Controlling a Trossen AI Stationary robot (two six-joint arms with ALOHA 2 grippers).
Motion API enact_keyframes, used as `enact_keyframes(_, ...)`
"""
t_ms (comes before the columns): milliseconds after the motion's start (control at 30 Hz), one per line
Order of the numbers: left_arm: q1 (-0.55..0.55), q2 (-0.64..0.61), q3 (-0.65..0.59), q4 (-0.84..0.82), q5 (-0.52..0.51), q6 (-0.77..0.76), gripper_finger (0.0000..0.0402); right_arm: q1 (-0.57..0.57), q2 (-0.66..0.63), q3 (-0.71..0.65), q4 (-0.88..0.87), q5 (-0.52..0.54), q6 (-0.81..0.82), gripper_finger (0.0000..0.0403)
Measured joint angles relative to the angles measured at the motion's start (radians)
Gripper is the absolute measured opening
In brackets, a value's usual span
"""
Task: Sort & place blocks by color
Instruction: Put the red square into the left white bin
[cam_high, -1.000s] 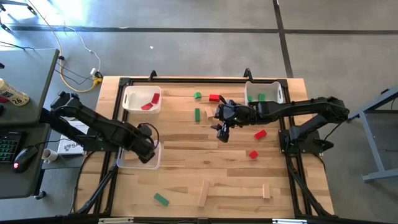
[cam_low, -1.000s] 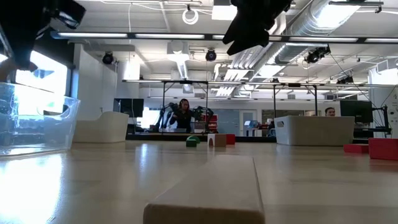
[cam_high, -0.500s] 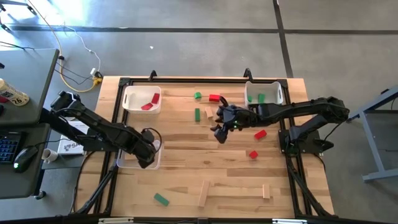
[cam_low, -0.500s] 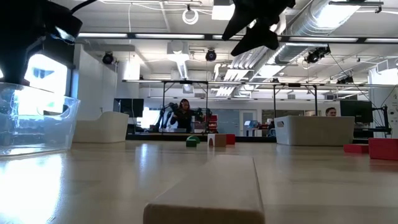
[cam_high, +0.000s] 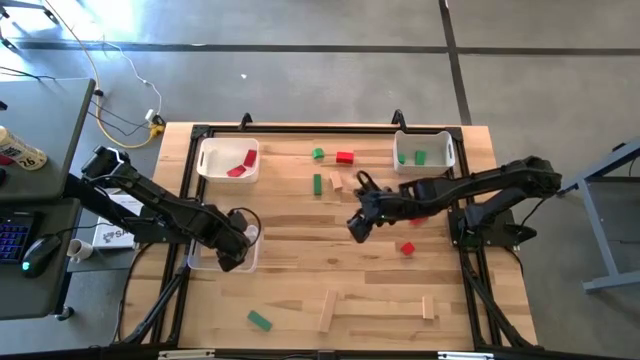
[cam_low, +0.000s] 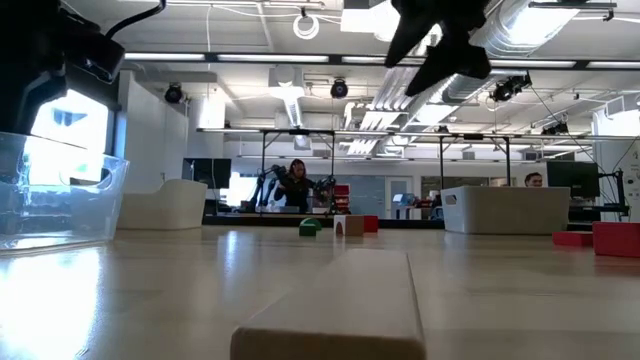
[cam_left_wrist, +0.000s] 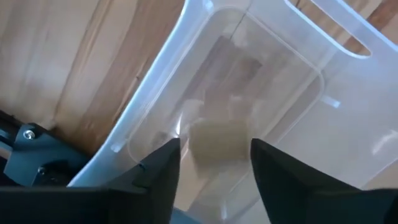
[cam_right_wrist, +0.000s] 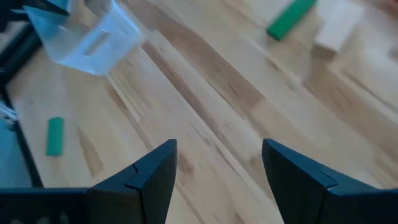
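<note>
My left gripper (cam_high: 237, 243) hangs open over the clear bin (cam_high: 205, 262) at the table's left. In its wrist view (cam_left_wrist: 213, 163) a plain wood block (cam_left_wrist: 217, 142) shows between the fingertips, down inside the bin (cam_left_wrist: 155, 106); it looks apart from both. My right gripper (cam_high: 356, 226) is open and empty above bare table at mid-table (cam_right_wrist: 217, 152). Loose blocks lie about: red (cam_high: 345, 157), green (cam_high: 317, 184), plain (cam_high: 337, 183), red (cam_high: 407, 248), green (cam_high: 260, 320), and a plain bar (cam_high: 327, 310).
A white bin (cam_high: 208, 160) at the far left holds red blocks (cam_high: 240, 165). A white bin (cam_high: 437, 145) at the far right holds green ones (cam_high: 420, 156). Another plain bar (cam_high: 428, 307) lies near the near edge, and a red block (cam_high: 420, 214) shows beside the right arm.
My right gripper has moved from beside the far red block toward the table's near edge, leaving that block in full view. My left gripper has shifted a little toward the near edge over the clear bin.
</note>
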Motion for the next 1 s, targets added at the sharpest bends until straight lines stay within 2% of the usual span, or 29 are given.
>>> enact_keyframes(267, 0.0, 0.0, 0.0, 0.0, 0.015, 0.027, 0.0238, 0.058, 0.0, 0.0, -0.189, 0.018, 0.189, 0.0222)
enact_keyframes(533, 0.0, 0.0, 0.0, 0.0, 0.025, 0.064, 0.0239, 0.081, 0.0, 0.0, -0.392, 0.018, 0.34, 0.0222)
enact_keyframes(733, 0.0, -0.013, 0.0, 0.0, 0.019, 0.071, 0.0239, 0.08, 0.0, -0.014, -0.422, -0.052, 0.369, 0.0222)
enact_keyframes(1000, 0.001, -0.099, 0.027, -0.001, -0.021, 0.043, 0.0239, 0.113, 0.001, -0.146, -0.366, -0.172, 0.404, 0.0222)
